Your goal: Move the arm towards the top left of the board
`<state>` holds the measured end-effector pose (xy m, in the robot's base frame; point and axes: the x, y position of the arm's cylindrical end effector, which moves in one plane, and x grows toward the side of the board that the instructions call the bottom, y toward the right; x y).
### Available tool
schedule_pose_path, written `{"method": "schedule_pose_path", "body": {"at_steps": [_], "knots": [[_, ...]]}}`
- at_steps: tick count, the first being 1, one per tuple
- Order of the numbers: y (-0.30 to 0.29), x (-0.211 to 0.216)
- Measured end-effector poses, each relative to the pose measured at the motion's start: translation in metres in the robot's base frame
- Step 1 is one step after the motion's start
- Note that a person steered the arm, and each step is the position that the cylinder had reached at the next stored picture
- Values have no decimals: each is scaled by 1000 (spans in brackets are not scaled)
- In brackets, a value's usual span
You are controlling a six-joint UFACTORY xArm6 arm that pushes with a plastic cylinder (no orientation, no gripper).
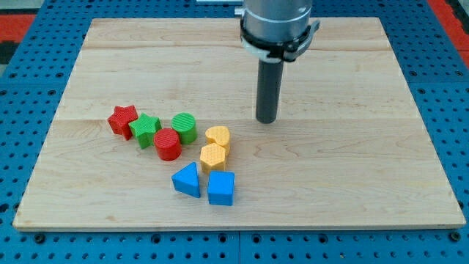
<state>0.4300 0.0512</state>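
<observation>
My tip (266, 120) sits right of centre on the desk (366, 88), no jaws on this rod, touching nothing; target top-left corner lies up and toward the view's left over bare wood, with the green cylinder (184, 127) cluster below the path.

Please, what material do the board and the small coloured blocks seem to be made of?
The board looks like pale wood with a matte finish: grain lines and plank seams run across it. The blocks, for example the red cylinder and the blue cube-like block, look like plastic, perhaps 3D-printed: saturated colours with fine ridges on their tops. This is only a judgement from their look.
</observation>
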Motion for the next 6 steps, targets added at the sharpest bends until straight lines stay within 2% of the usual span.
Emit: {"method": "schedule_pose_path", "body": {"at_steps": [2, 4, 5, 6], "knots": [[11, -40], [-212, -120], [-318, -132], [-356, -38]]}}
